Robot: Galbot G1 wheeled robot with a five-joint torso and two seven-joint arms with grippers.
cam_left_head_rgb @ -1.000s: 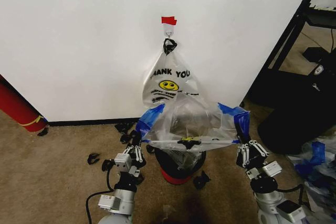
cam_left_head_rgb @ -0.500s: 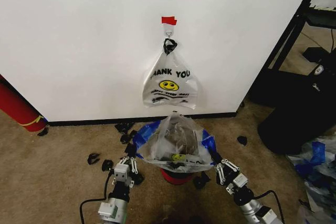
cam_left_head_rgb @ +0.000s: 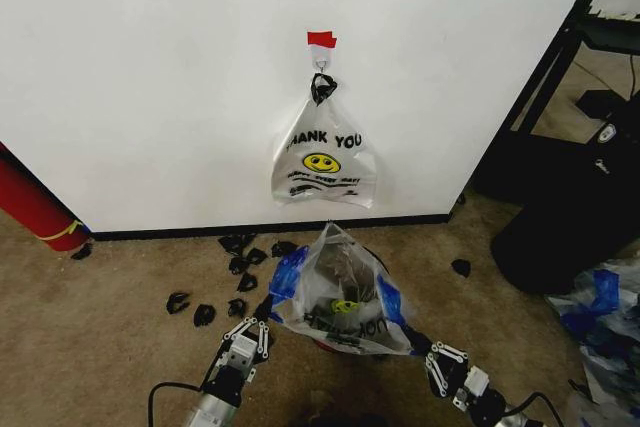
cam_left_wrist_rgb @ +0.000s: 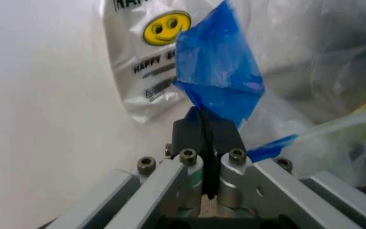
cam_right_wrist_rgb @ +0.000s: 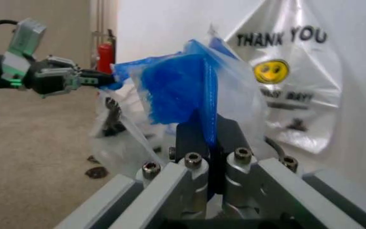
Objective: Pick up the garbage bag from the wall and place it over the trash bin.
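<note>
The garbage bag point(cam_left_head_rgb: 337, 290), see-through with blue handles, is draped low over the trash bin, of which only a sliver of red base point(cam_left_head_rgb: 322, 345) shows. My left gripper point(cam_left_head_rgb: 268, 315) is shut on the bag's left blue handle point(cam_left_wrist_rgb: 218, 81). My right gripper point(cam_left_head_rgb: 416, 342) is shut on the right blue handle point(cam_right_wrist_rgb: 177, 90). The wrist views show each pair of fingers pinching blue plastic, left gripper point(cam_left_wrist_rgb: 207, 138) and right gripper point(cam_right_wrist_rgb: 211, 138). Behind stands the white wall point(cam_left_head_rgb: 150, 77) with red tape and a hook point(cam_left_head_rgb: 321, 42).
A white "THANK YOU" smiley bag point(cam_left_head_rgb: 325, 159) hangs from the hook. Black scraps point(cam_left_head_rgb: 215, 307) litter the carpet to the left. A red cylinder point(cam_left_head_rgb: 35, 209) stands far left, dark furniture point(cam_left_head_rgb: 560, 197) and blue-edged plastic bags point(cam_left_head_rgb: 600, 317) at the right.
Both grippers have come down and drawn closer together with the bag. The bag has sunk from a wide spread above the bin to sitting low over it.
</note>
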